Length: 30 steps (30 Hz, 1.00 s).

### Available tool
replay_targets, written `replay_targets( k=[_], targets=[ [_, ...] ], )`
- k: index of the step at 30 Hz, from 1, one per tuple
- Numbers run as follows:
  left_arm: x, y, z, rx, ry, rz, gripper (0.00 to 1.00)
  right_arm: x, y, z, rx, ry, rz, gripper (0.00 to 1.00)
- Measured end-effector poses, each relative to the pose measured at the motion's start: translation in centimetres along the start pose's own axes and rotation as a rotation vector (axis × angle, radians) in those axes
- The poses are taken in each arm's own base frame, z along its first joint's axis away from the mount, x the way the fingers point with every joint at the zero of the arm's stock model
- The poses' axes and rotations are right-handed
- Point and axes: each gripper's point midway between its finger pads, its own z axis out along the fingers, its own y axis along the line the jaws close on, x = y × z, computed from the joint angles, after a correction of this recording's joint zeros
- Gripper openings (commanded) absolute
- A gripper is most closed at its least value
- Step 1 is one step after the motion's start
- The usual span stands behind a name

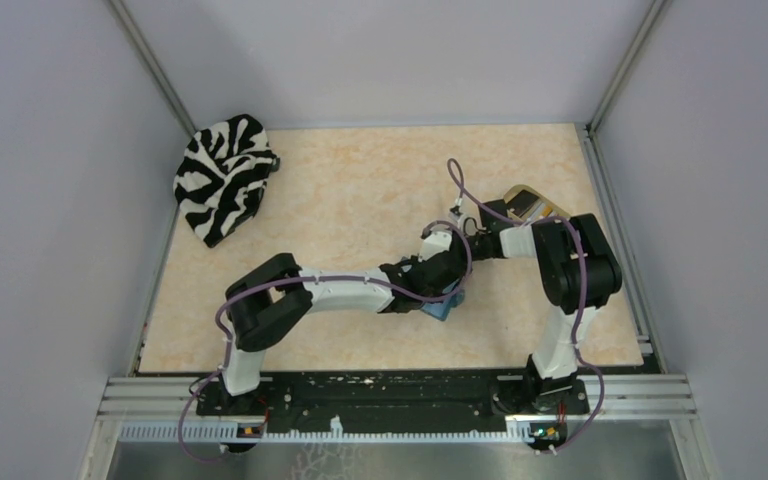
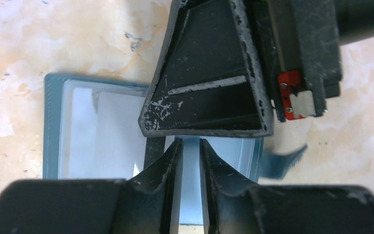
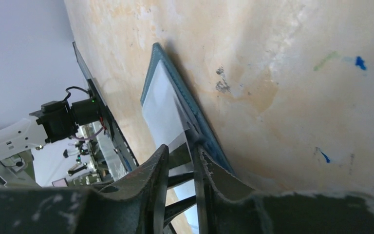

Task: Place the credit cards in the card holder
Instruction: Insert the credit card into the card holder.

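Your left hand [image 2: 190, 147] fills the bottom of its wrist view. Its fingers are pressed almost together, and through the slit between them you see only pale blue lining. Beneath it the card holder [image 2: 102, 122] lies opened flat on the desk [image 2: 53, 39], inner face up. Its long axis runs left to right across that view, and its snap tab [image 2: 283, 163] sticks out at the right end. Your right hand [image 3: 181, 148] meets the holder from the opposite side, fingers drawn close on the pale inner panel at the holder's edge. From the top camera you see only a teal corner of the holder under the two meeting hands, right of the desk's middle. A beige tray [image 1: 532, 204] sits well apart, toward the far right edge; its contents are too small to tell.
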Motion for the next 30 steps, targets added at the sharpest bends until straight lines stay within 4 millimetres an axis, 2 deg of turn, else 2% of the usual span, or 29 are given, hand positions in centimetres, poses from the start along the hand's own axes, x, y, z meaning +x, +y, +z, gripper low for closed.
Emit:
replay_targets(
  k=[10, 20, 30],
  targets=[
    [-0.4, 2.2, 0.2, -0.12, -0.032, 0.025, 0.52, -0.4, 0.6, -0.1, -0.019, 0.009, -0.016, 0.39],
    [-1.3, 2.9, 0.8, -0.117, -0.041, 0.076, 0.58, -0.7, 0.7, -0.5, -0.021, 0.012, -0.04, 0.45],
    [-2.2, 3.0, 1.9, -0.029, -0.046, 0.125, 0.62, -2.0, -0.1, -2.8, -0.018, -0.016, -0.076, 0.56]
  ],
)
